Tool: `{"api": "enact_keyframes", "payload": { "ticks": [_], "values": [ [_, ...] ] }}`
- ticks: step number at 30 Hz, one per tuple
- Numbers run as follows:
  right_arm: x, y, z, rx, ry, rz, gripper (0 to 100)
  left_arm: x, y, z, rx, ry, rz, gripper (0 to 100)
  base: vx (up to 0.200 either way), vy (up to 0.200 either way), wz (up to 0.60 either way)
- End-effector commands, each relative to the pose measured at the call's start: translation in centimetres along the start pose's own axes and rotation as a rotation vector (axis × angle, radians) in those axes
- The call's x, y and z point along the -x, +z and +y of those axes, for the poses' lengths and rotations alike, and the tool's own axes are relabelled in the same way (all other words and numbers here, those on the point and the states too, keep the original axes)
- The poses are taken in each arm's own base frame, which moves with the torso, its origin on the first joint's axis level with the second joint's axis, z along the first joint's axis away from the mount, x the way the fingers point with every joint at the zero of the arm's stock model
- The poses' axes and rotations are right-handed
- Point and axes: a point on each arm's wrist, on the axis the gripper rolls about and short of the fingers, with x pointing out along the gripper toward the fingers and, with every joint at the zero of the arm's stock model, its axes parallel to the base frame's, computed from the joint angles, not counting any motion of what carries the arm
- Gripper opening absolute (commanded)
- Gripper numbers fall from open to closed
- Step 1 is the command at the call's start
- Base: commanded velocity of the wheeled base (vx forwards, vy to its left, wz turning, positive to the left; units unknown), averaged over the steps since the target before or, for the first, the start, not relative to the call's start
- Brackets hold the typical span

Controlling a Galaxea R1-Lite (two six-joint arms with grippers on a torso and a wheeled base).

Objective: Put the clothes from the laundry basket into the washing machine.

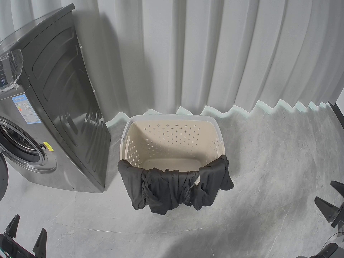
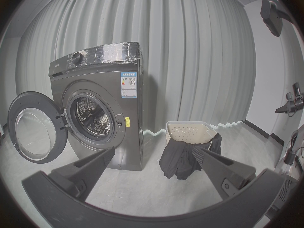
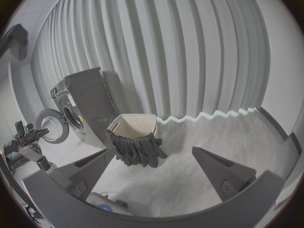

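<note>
A cream laundry basket stands on the floor in front of the curtain. Dark clothes hang over its near rim and down its outer side; they also show in both wrist views as clothes and clothes. To its left stands the grey washing machine with its round door swung wide and the drum visible. My left gripper is open low at the near left, well short of the basket. My right gripper is open at the near right, with nothing between its fingers.
A white pleated curtain closes off the back. The grey floor spreads bare to the right of the basket and in front of it. The machine's open door juts out at the far left edge.
</note>
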Motion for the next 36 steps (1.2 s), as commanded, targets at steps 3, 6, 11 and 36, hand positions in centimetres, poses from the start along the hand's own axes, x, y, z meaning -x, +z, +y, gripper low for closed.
{"api": "enact_keyframes", "payload": {
  "ticks": [3,6,11,36],
  "values": [
    [-9.2,0.2,-1.1,-0.064,0.072,0.309,100,0.0,-0.4,0.0,0.001,0.001,-0.001,100,0.000,0.000,0.00],
    [-11.9,-0.3,-1.4,-0.098,0.068,0.371,100,0.0,-0.4,0.0,0.001,0.001,-0.001,100,0.000,0.000,0.00],
    [-14.1,-1.1,-1.2,-0.113,0.094,0.407,100,0.0,-0.4,0.0,0.001,0.001,-0.001,100,0.000,0.000,0.00],
    [-22.8,-5.3,0.6,-0.103,0.152,0.469,100,0.0,-0.4,0.0,0.001,0.001,-0.001,100,0.000,0.000,0.00]
  ]
}}
